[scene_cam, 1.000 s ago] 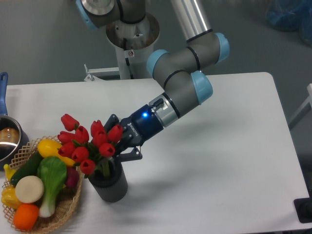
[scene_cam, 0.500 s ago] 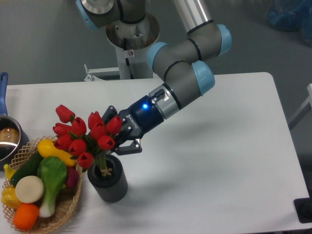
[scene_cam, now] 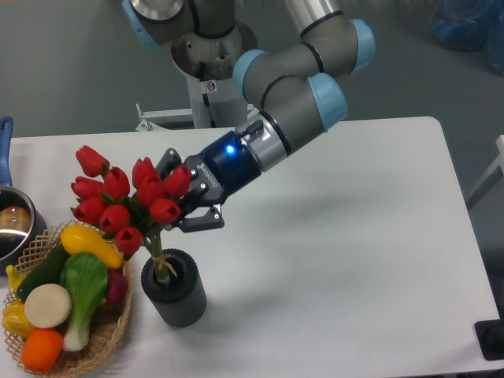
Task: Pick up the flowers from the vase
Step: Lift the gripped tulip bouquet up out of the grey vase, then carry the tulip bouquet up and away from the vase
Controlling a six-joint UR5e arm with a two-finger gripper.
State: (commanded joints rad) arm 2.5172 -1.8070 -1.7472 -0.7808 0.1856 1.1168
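The flowers [scene_cam: 126, 201], a bunch of red tulip buds with green stems tied by twine, hang above the vase [scene_cam: 174, 288] with only their stem ends still inside its mouth. The vase is a short dark grey ribbed cylinder standing upright near the front left of the white table. My gripper [scene_cam: 178, 203] reaches in from the right at bud height and is shut on the flowers just below the buds. Its fingertips are partly hidden behind the red heads.
A wicker basket [scene_cam: 110, 336] of vegetables stands directly left of the vase, touching it or nearly so. A metal pot with a blue handle [scene_cam: 6, 222] sits at the far left edge. The arm's base column [scene_cam: 206, 75] rises at the table's back.
The gripper has risen and moved slightly left with the flowers in it. The bunch has come up out of the vase, exposing the stems and twine. The vase has stayed put.
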